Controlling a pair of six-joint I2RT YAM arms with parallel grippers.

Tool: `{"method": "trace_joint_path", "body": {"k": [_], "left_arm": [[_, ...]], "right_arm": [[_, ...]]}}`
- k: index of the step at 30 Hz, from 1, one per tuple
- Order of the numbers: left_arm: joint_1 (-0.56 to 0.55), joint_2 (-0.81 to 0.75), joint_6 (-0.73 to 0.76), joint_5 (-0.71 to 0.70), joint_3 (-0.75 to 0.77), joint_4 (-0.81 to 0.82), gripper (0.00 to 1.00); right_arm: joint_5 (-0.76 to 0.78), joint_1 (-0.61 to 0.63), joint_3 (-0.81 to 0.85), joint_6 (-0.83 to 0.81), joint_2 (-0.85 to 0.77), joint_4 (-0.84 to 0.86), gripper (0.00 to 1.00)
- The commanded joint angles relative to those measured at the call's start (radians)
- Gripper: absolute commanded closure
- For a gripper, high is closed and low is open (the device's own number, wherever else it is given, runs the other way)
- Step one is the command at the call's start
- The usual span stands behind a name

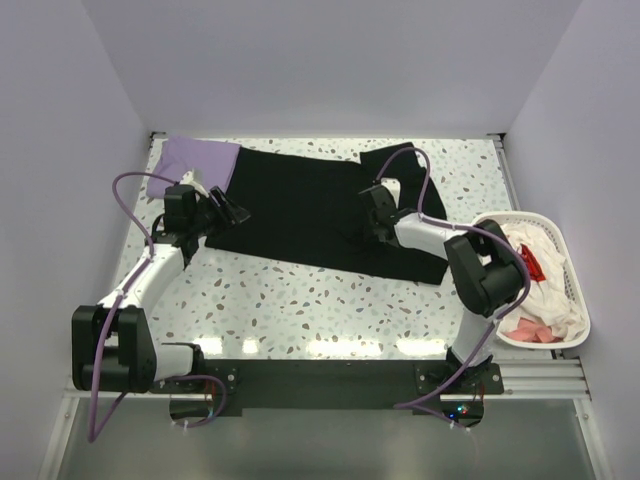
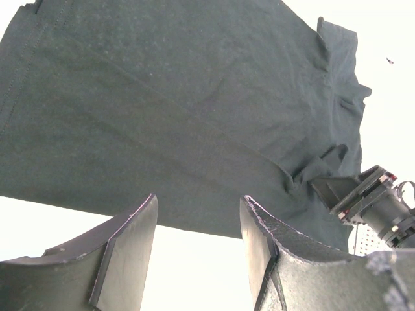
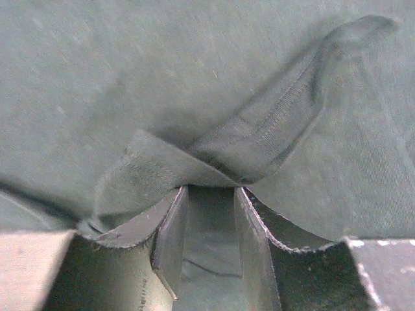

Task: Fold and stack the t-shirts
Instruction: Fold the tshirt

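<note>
Found right tool (image 3: 211,191) parted at a raised ridge of the black t-shirt (image 1: 300,205), likely to lift that end for a fold. Found left tool (image 2: 198,207) parted, holding nothing, cloth edge just ahead of its tips, probably poised to grab. Spotted lavender t-shirt (image 1: 195,160) beyond left tool, lying on desk (image 1: 300,300), touching the black one.

**Speckled table and its load**

The white speckled table (image 1: 300,300) carries a black t-shirt (image 1: 300,205) spread across its far middle. A lavender t-shirt (image 1: 195,160) lies at the far left corner, touching it. A white basket (image 1: 520,216) sits at the right edge.
</note>
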Motion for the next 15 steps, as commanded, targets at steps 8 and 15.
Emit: {"method": "trace_joint_path", "body": {"k": [8,15], "left_arm": [[-0.003,-0.032,0.016,0.019,0.028,0.004,0.42],[-0.005,-0.038,0.022,-0.001,0.033,-0.019,0.41]], "right_arm": [[0.024,-0.005,0.170,-0.043,0.083,0.046,0.62],[-0.029,-0.005,0.255,-0.043,0.123,0.014,0.61]]}}
